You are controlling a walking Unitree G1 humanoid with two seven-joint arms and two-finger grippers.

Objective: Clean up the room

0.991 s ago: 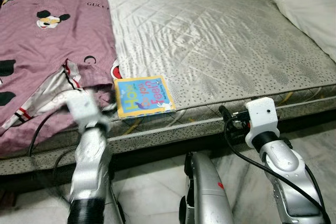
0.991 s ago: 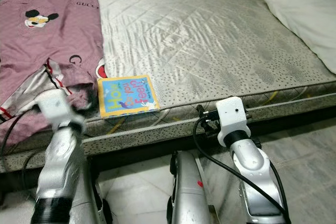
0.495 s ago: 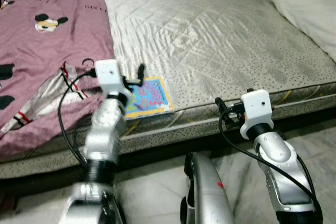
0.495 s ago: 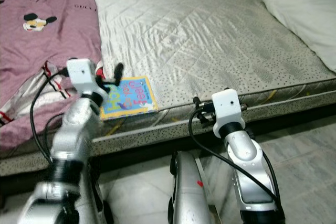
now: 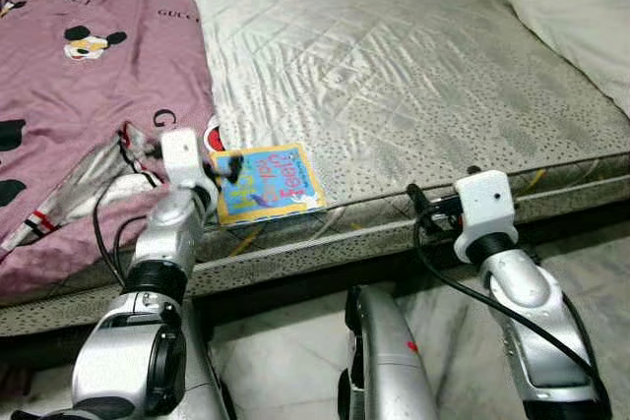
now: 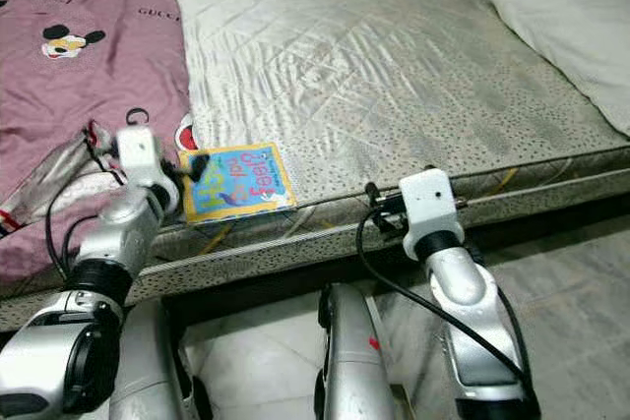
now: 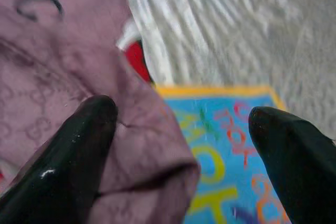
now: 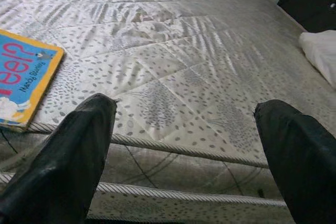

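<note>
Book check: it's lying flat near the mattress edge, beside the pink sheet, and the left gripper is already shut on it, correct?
Not quite. The book does lie flat near the mattress edge beside the pink sheet, but the left gripper is open, not shut on it. The left wrist view shows its fingers spread apart above the sheet's edge and the book's cover.

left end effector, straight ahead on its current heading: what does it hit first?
Likely the seam where the pink blanket overlaps the book: the left end effector is open, one finger over each. Which touches first is unclear; depth is hard to judge.
</note>
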